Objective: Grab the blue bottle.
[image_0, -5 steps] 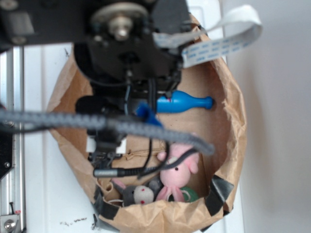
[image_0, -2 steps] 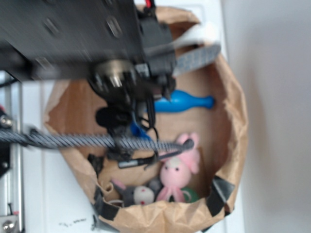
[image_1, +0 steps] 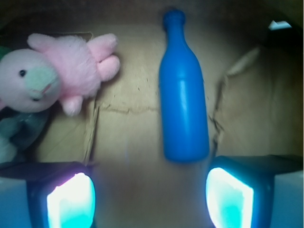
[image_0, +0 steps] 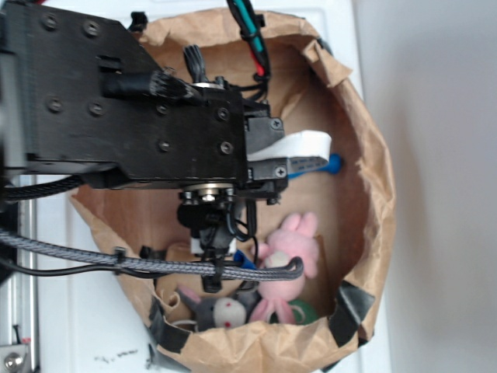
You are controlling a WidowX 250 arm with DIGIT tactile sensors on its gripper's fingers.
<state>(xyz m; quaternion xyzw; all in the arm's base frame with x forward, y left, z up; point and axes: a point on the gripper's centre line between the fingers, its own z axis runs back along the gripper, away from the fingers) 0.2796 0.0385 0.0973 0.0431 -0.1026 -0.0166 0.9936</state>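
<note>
A crumpled brown paper bag (image_0: 365,155) holds everything. The black metal arm (image_0: 116,101) hangs over it. On the bag's creased floor lies the smooth, cylindrical blue bottle (image_1: 183,104), beside a fuzzy pink plush toy (image_1: 57,76). The gripper (image_1: 149,197) hovers wide apart and empty, its glowing pads (image_1: 228,197) just short of the bottle's base.

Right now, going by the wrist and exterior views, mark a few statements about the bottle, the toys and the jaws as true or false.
1. The blue bottle lies flat on the brown paper. True.
2. The gripper has closed on the bottle. False: its jaws are open, and the bottle lies just beyond them, near one pad.
3. The pink plush toy touches the bottle. False: bare paper separates them.
4. The toys sit inside a brown paper bag. True.
5. The bottle's neck points toward the jaws. False: it points away.
</note>
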